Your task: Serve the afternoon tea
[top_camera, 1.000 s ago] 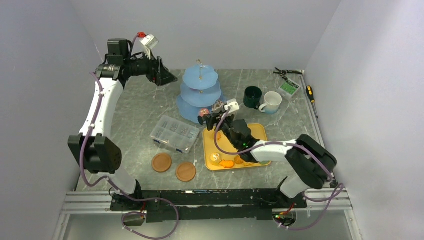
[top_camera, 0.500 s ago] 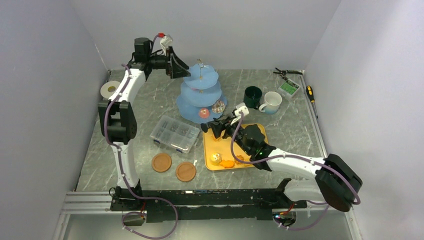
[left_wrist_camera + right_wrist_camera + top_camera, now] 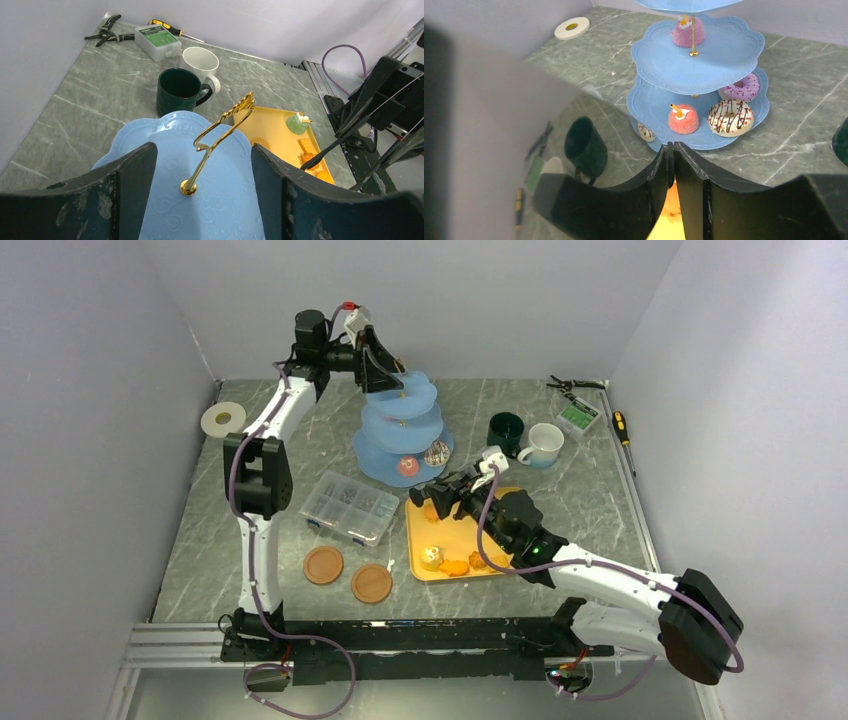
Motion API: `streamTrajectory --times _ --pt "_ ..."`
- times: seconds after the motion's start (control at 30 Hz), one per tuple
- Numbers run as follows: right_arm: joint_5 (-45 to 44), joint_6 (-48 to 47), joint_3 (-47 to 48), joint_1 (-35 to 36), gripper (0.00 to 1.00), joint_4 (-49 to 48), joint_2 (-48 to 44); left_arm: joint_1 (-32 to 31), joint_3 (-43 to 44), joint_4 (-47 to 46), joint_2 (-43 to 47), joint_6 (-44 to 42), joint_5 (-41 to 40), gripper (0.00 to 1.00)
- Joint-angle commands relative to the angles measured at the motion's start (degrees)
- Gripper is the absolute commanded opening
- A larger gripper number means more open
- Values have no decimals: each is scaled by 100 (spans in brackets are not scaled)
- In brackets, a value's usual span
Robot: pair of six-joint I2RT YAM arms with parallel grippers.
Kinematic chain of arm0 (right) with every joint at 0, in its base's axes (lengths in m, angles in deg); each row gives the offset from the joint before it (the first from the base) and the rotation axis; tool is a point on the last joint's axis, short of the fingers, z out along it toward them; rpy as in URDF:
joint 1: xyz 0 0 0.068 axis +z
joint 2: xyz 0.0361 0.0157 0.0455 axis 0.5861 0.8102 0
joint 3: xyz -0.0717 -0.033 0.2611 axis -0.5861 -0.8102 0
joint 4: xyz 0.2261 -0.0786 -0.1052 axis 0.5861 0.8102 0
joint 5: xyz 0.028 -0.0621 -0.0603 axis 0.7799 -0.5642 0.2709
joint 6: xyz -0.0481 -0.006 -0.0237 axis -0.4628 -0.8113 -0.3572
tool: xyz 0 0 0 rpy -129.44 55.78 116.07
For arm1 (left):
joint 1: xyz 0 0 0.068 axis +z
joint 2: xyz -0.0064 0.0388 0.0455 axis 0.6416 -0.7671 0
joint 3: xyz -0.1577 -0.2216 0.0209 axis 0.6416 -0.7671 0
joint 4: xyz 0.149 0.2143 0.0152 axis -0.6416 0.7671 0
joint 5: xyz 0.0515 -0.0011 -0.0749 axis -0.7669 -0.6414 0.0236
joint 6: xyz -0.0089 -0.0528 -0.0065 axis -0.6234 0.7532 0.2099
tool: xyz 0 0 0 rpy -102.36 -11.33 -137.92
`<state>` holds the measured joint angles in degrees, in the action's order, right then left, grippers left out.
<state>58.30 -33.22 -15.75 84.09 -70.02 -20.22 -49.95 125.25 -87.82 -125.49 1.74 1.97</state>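
Light-blue stand (image 3: 385,430) of three plates at the far middle of the table (image 3: 590,490), upright, with a gold loop (image 3: 202,160) on top. Left pincer (image 3: 203,150) above the top plate, open, one finger (image 3: 135,175) at each side of the loop and not touching it. On the middle plate a pink cake (image 3: 686,33); on the bottom plate a second pink cake (image 3: 682,119), a white doughnut with dark stripes (image 3: 730,117) and a pink doughnut (image 3: 744,88), close together. Dark-green mug (image 3: 179,92) and white mug (image 3: 200,62) just beside each other, to the right of the stand. Yellow tray (image 3: 455,538) in front of the mugs, with a pale cake (image 3: 430,558) and some orange biscuits (image 3: 455,567) near its front edge. Right pincer (image 3: 673,146) low over the far left corner of the tray, tips apart, a strip of orange between its fingers (image 3: 734,200); impossible to tell whether empty or gripping something.
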Motion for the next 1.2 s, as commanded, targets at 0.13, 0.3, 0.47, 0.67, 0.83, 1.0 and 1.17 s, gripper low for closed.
streamTrajectory --times 0.13,0.3,0.47,0.67,0.83,1.0,1.17 --pt "50 -43 11 10 63 1 -169 -86 362 -609 -134 114 447 66" --pt "28 -1 52 3 60 65 -99 -183 436 -767 -159 74 566 60" --pt "-1 19 29 2 59 63 -120 -256 502 -875 -181 80 588 51" --pt "-28 58 61 -3 56 113 -89 -270 566 -892 -176 53 425 40" --pt "-26 80 47 -5 54 102 -87 -278 517 -842 -99 -40 220 5" --pt "-19 72 36 -4 52 132 -118 -283 477 -900 -30 -116 124 4" --pt "-10 -25 20 -5 51 195 -181 -303 306 -993 97 -292 50 3"
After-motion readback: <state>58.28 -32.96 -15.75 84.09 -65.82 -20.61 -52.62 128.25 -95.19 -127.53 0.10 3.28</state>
